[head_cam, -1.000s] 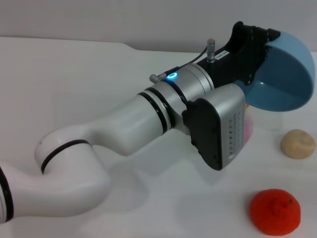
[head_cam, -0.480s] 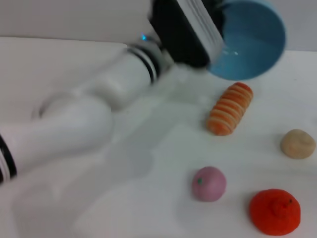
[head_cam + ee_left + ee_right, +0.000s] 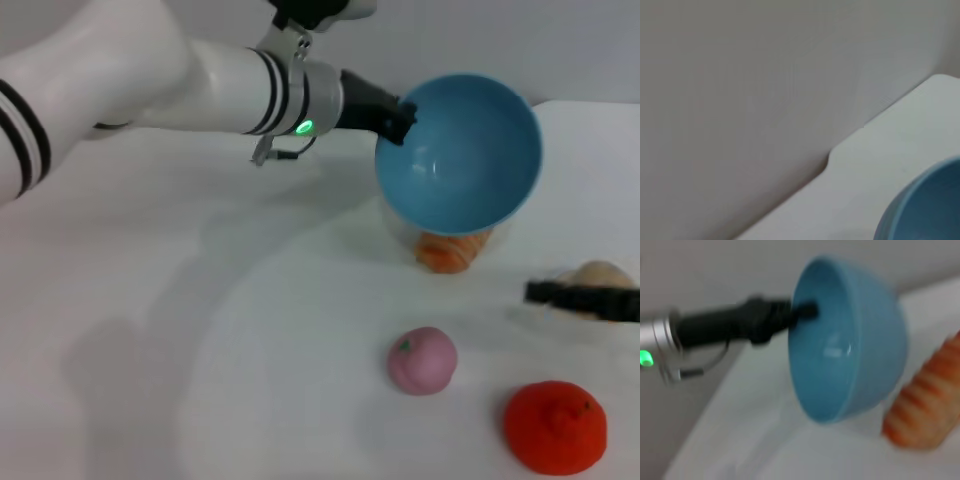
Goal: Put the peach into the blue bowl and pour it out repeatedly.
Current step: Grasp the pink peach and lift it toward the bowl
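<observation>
One container: the blue bowl (image 3: 460, 155), held off the counter (image 3: 200, 330) and tipped on its side, its opening turned toward the head camera.
Bowl contents: nothing lies in the glossy blue inside; the right wrist view (image 3: 850, 370) shows the same bare hollow.
Left hand (image 3: 398, 115): clamped on the bowl's rim at the side nearest the arm, dark fingers pinching the wall.
Peach (image 3: 422, 360): on the counter, outside the bowl, nearer the robot than the bowl and well apart from it.
Striped orange toy (image 3: 450, 250): on the counter, partly hidden behind the bowl's lower edge.
Orange bumpy fruit (image 3: 555, 427): on the counter, near the peach on its right.
Beige ball (image 3: 600, 272): at the right edge, partly covered by the right hand.
Right hand (image 3: 585, 298): low over the counter just beside the ball; whether its fingers are apart or together cannot be told.
</observation>
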Controlling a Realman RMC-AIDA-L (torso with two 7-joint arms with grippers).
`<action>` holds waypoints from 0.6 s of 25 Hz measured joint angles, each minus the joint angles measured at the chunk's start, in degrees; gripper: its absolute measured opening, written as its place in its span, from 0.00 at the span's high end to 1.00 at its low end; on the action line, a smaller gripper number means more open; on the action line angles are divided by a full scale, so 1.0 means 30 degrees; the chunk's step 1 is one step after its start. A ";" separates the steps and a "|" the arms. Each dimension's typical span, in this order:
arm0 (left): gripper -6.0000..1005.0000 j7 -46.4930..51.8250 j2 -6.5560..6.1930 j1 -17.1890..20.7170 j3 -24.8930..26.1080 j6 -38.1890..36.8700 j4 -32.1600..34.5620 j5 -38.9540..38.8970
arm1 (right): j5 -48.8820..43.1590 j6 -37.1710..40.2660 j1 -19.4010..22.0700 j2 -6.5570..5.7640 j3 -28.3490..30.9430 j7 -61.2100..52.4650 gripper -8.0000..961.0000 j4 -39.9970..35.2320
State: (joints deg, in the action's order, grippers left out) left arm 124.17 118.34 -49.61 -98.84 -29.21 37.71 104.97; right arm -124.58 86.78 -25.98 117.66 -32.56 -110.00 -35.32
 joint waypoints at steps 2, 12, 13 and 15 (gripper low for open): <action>1.00 0.0462 -0.0004 0.0272 0.0299 -0.0410 0.0057 -0.0069 | -0.1479 -0.0390 -0.1045 0.0124 -0.0513 -0.0766 0.49 0.0158; 0.99 0.1212 -0.0044 0.1234 0.1361 -0.0174 0.0238 -0.0156 | -0.2904 -0.3420 -0.4100 0.0335 -0.2784 -0.1799 0.50 0.4081; 0.99 0.1214 -0.0043 0.1234 0.1352 -0.0151 0.0243 -0.0155 | -0.2898 -0.3632 -0.4340 0.0350 -0.3009 -0.1812 0.50 0.4592; 0.99 0.1216 -0.0044 0.1199 0.1292 -0.0117 0.0238 -0.0131 | -0.2898 -0.3924 -0.4667 0.0354 -0.3240 -0.1826 0.50 0.5354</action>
State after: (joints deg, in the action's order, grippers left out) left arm 127.82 118.21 -46.01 -94.96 -29.56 38.43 104.58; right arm -133.27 75.00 -39.98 118.72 -42.29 -115.48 -19.26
